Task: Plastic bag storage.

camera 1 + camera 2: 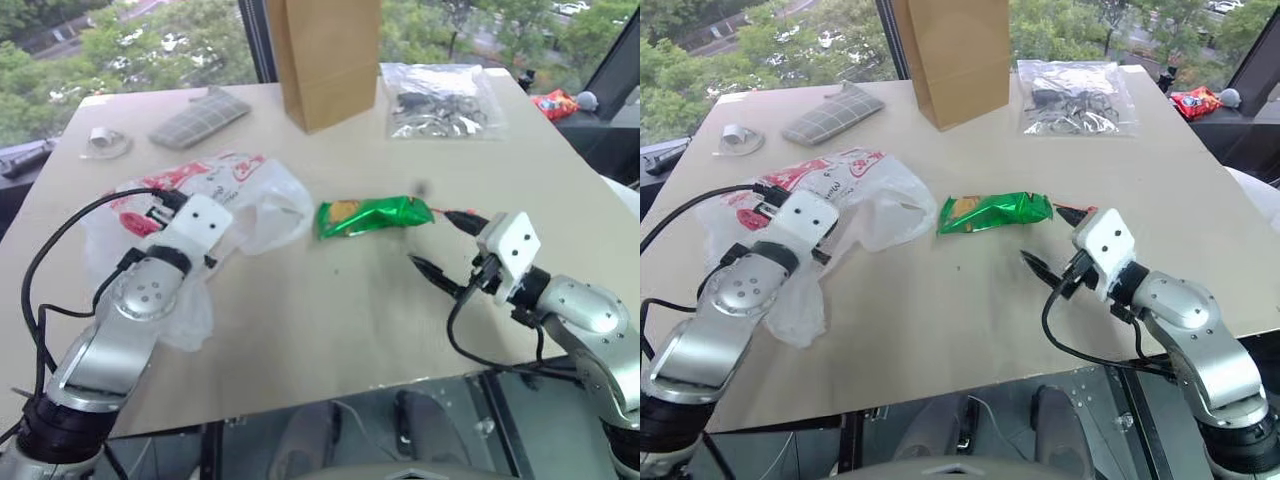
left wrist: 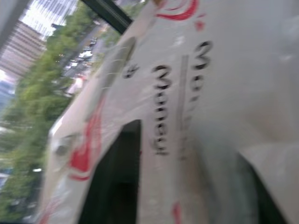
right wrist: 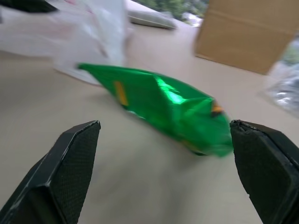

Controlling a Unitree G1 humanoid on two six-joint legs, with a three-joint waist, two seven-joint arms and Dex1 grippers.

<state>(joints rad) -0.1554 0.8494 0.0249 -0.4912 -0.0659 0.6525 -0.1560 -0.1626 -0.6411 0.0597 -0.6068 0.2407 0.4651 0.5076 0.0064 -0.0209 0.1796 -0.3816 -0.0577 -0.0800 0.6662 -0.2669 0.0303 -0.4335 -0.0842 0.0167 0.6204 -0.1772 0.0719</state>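
Lying on table (image 1: pixel 330 330): plastic bag (image 1: pixel 250 195), crumpled, left of the green snack packet (image 1: pixel 375 216).
Left claw (image 1: pixel 160 212): over the plastic bag, well left of the packet; fingers partly open; whether they are moving cannot be told.
Right claw (image 3: pixel 163 175): fingers wide apart, just right of the packet, holding nothing.
Behind packet: brown paper bag (image 1: pixel 325 60).
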